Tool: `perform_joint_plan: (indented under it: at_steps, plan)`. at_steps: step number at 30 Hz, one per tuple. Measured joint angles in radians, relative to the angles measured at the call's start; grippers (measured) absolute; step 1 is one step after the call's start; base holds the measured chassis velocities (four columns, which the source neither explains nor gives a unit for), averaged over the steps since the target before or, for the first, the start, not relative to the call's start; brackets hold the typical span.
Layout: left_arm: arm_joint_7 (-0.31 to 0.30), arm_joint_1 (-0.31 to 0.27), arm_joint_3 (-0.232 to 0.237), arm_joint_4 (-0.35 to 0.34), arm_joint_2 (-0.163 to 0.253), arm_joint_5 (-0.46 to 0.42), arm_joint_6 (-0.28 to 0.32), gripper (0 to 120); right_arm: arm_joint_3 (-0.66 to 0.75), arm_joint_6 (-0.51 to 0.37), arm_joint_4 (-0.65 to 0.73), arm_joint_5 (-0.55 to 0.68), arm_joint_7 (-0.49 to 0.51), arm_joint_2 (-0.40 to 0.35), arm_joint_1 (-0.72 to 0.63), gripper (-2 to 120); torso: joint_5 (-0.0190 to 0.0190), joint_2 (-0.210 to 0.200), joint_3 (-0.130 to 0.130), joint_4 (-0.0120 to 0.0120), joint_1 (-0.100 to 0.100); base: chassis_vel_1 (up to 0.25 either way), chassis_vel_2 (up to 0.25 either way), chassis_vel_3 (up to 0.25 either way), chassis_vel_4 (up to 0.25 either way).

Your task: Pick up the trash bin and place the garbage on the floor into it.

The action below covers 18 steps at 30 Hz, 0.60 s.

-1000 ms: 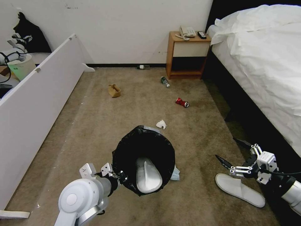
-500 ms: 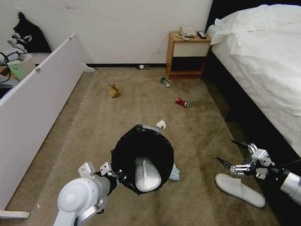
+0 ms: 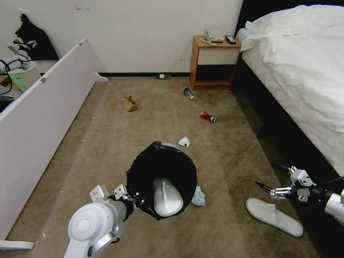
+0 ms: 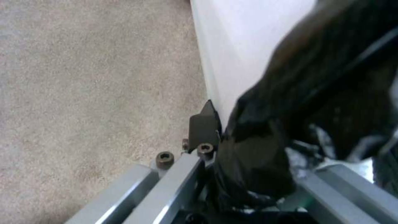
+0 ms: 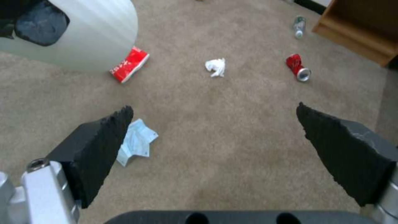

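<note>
Right gripper [image 3: 269, 176] spread wide above the carpet [image 3: 107, 150], slipper [image 3: 274, 216] just below, left gripper [image 3: 134, 199] clamped on the bin [image 3: 143, 179] rim.

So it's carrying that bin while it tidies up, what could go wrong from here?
The left hand pinches the trash bin only by its bag-covered rim, so the bin could slip or tip and spill the slipper inside. The open right hand hangs close to the bed, so the arm might bump its frame. The slipper on the floor lies flat and may be hard to grasp.
</note>
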Motion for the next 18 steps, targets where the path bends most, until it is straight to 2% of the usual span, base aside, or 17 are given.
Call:
perform_joint_plan:
  at_steps: [12, 18]
  plan:
    - [0.005, 0.000, 0.001, 0.004, 0.005, 0.006, 0.000, 0, -0.002, 0.001, -0.021, -0.002, -0.022, 0.006, 0.000, 100, 0.0000, 0.000, 0.000, 0.0000, 0.000, 0.000, 0.000, 0.000, 0.000]
    - [0.012, 0.000, -0.002, 0.004, 0.015, 0.006, 0.000, 0, -0.005, -0.007, -0.051, -0.001, -0.044, -0.022, -0.002, 100, 0.0000, 0.000, 0.000, 0.0000, 0.000, 0.000, 0.000, 0.000, 0.000]
